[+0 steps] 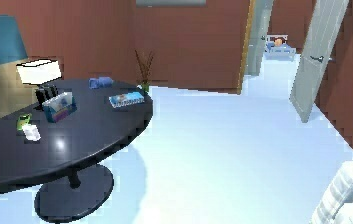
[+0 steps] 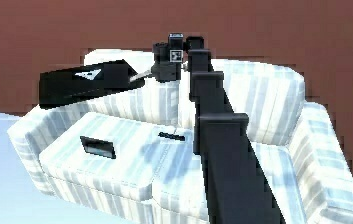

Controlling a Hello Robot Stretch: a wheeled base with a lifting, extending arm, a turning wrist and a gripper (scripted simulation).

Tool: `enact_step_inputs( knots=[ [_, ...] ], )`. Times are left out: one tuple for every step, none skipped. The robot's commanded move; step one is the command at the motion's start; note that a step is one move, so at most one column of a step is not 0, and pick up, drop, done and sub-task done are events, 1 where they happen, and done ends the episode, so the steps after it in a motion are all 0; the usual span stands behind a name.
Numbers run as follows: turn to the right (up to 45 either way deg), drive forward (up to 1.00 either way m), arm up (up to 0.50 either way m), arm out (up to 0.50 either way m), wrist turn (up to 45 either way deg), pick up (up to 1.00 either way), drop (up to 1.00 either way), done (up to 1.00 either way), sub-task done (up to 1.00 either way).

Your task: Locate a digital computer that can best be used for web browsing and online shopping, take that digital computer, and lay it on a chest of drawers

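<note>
Flat black laptop [image 2: 84,82] hangs at gripper [image 2: 142,74], held by one edge, clear above white striped sofa [image 2: 264,100]. Likely stiff, slick, fairly heavy, fragile; edge hold may sag, mid-edge safer

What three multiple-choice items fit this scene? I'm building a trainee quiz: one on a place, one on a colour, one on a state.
1. The small dark slab sits on: A the floor; B the sofa seat; C a table.
2. The sofa is: A white; B red; C black.
3. The laptop: A lies on the seat; B leans on the wall; C hangs at the gripper.

Answers: B, a seat cushion lies under it; A, its cloth is pale with faint stripes; C, it hangs at the fingers' end, clear of the seat.
</note>
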Motion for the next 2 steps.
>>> enact_step_inputs(
  knots=[
    [0.0, 0.0, 0.0, 0.0, -45.0, 0.0, 0.0, 0.0, 0.0],
    [0.0, 0.0, 0.0, 0.0, -45.0, 0.0, 0.0, 0.0, 0.0]
  ],
)
